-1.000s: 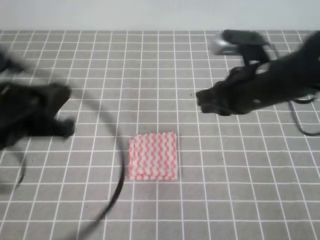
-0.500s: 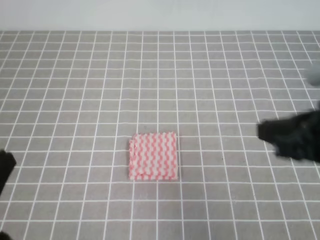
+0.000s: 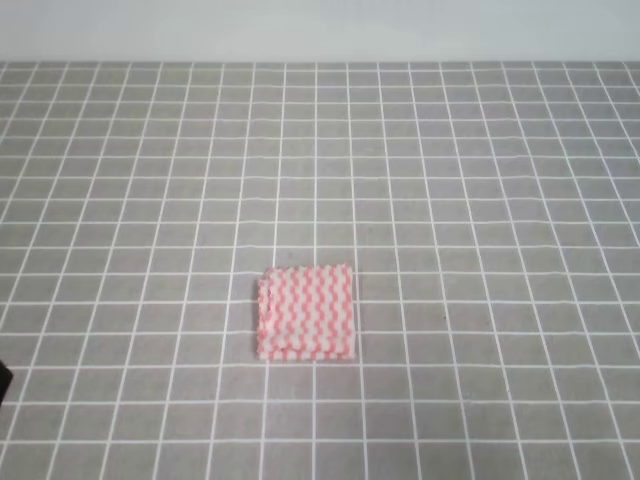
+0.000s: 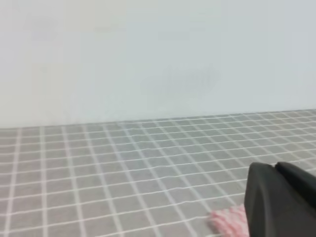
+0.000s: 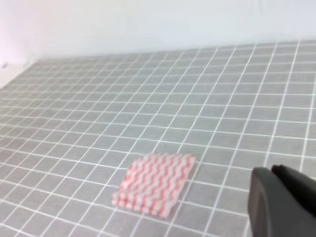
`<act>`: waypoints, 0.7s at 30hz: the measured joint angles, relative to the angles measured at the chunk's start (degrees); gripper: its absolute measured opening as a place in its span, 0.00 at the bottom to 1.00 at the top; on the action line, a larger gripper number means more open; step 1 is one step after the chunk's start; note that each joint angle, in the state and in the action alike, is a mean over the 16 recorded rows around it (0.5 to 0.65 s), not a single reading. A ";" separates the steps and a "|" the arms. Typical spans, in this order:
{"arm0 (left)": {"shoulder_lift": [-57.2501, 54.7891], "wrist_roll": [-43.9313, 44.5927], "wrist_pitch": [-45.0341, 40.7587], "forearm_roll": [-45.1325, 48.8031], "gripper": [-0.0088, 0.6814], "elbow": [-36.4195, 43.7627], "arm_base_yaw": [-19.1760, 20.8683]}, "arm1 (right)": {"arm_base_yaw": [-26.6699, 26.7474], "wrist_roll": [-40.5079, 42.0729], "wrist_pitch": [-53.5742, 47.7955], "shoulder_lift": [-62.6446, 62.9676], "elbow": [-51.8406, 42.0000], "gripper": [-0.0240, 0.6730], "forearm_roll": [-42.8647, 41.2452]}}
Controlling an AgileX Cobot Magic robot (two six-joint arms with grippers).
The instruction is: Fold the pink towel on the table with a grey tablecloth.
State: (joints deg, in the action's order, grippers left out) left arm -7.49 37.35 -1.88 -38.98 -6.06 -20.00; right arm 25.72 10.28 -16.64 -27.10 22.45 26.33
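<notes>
The left gripper (image 4: 281, 200) is showing only as a dark block at the lower right of its wrist view, so whether it is open or gripping cannot be told. The towel (image 3: 306, 312) is lying folded and flat on the table (image 3: 480, 200), touched by nothing. The right gripper (image 5: 284, 202) is likewise showing only one dark edge, its state unreadable

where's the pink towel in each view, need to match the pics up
Exterior high: the towel lies flat just below centre, slightly left of the middle.
Left wrist: only a pink corner shows at the bottom edge, right of centre, beside the dark gripper part.
Right wrist: lower centre, left of the dark gripper part, folded flat.
Shared landmark: the grey tablecloth with its white grid, under the towel in all three views.
</notes>
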 joint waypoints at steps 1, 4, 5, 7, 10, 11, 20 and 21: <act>0.43 0.01 0.40 -0.02 0.01 0.76 0.00 | 0.00 0.36 0.78 1.22 -1.22 0.01 0.02; 1.15 0.03 1.70 0.02 0.01 2.98 0.00 | 0.00 1.50 2.48 3.97 -4.07 0.01 0.08; 1.26 0.04 2.01 0.02 0.01 3.61 0.00 | 0.00 1.88 2.83 4.60 -4.79 0.01 0.09; 1.33 0.04 2.63 0.04 0.01 4.77 0.00 | 0.01 2.63 3.12 5.49 -5.94 0.01 0.14; 1.39 0.04 2.84 0.02 0.01 5.93 0.00 | 0.01 3.76 3.09 6.12 -7.09 0.01 0.20; 1.39 0.04 2.72 0.02 0.01 6.23 0.00 | 0.01 4.04 2.91 6.15 -7.29 0.01 0.24; 1.46 0.04 1.71 0.00 0.01 7.14 0.00 | -0.11 4.75 2.55 6.23 -8.10 0.01 -1.98; 1.52 0.04 1.64 0.00 0.01 7.14 0.00 | -0.30 4.67 2.77 6.37 -8.31 0.01 -2.63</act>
State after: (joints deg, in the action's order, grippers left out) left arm -5.97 37.39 -0.24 -38.98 1.08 -20.00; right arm 25.43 14.96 -13.87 -20.73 14.14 23.70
